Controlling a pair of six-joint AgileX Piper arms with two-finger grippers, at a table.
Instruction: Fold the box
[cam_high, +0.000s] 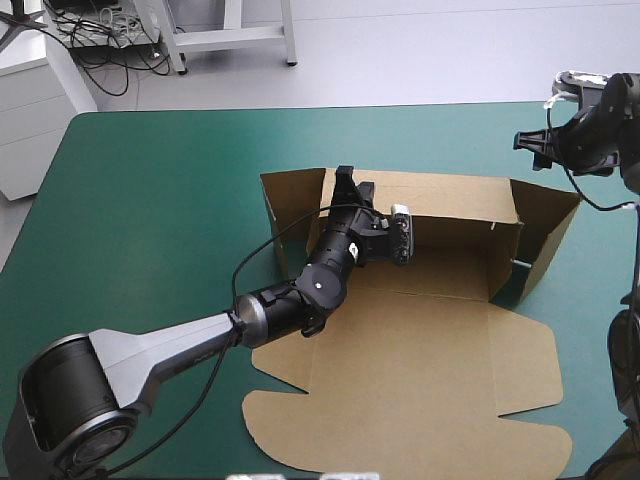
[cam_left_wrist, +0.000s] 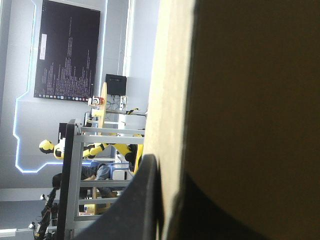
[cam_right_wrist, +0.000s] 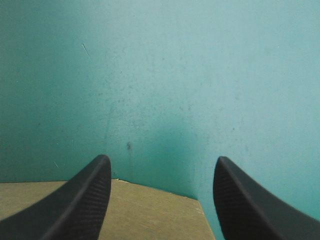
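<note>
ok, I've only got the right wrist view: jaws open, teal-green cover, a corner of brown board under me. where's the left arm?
Observer: In the high view, the left gripper is at the raised far wall of the box, near that wall's left end.
Operator: Gripping it or just touching?
Observer: Gripping. The left wrist view shows the board's edge between its jaws, which are all but shut on it.
Operator: And where am I relative to the box?
Observer: The right gripper hangs above the teal-green cover, just beyond the box's far right corner and apart from the board.
</note>
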